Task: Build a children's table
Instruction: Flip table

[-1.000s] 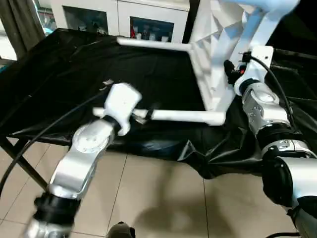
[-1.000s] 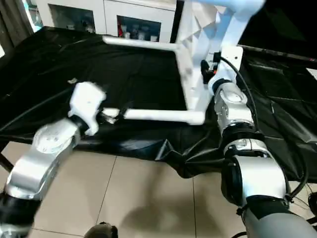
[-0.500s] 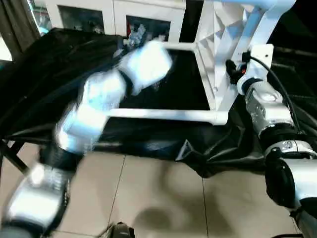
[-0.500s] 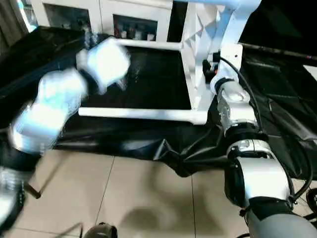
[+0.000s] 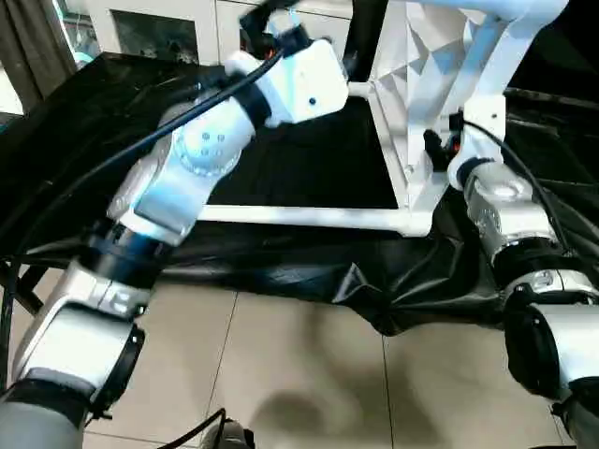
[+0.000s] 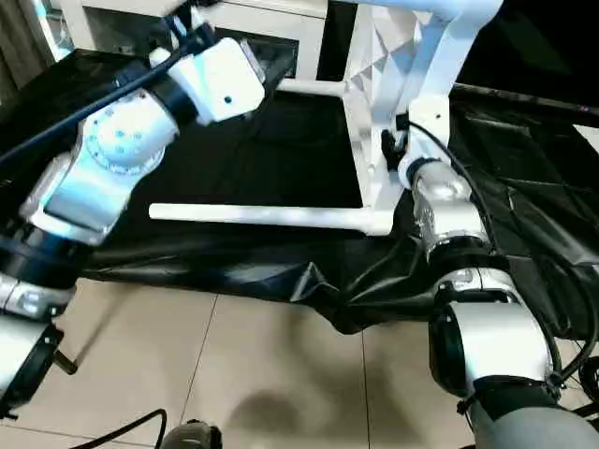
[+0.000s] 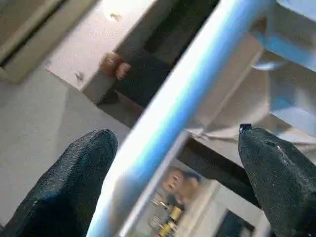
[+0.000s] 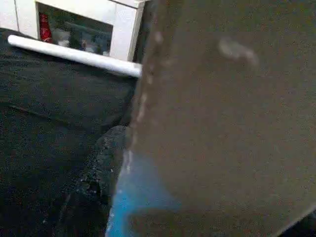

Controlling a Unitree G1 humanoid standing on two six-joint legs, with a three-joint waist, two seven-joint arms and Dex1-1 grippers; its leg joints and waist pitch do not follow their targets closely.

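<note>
The white tabletop (image 5: 412, 103) stands on its edge on a workbench draped in a black sheet (image 5: 112, 131), its ribbed underside facing the robot's left. Two white legs stick out sideways from it toward the left: the near leg (image 5: 309, 217) runs low, just above the sheet near the front edge of the bench, and the far leg (image 6: 314, 88) runs higher, at the back. More of the table's white frame (image 5: 510, 37) rises toward the upper right.

The left arm (image 5: 178, 187) reaches up and across over the sheet to an upper leg, well above these two. In the left wrist view the left gripper (image 7: 173, 163) is spread wide, one finger (image 7: 74, 182) on each side of this upper leg (image 7: 187, 98), with a gap showing on both sides, so it grasps nothing.

The right arm (image 5: 505, 215) comes up from the lower right, and the right gripper (image 5: 440, 145) sits at the tabletop's near edge, just above the corner where the near leg joins. In the right wrist view one black finger (image 8: 98, 182) lies against a broad panel that hides the rest, so whether this gripper is clenched or released cannot be told.

Behind the bench stands a white cabinet (image 5: 159, 23) with glass doors. The floor (image 5: 299, 374) is pale tile.
</note>
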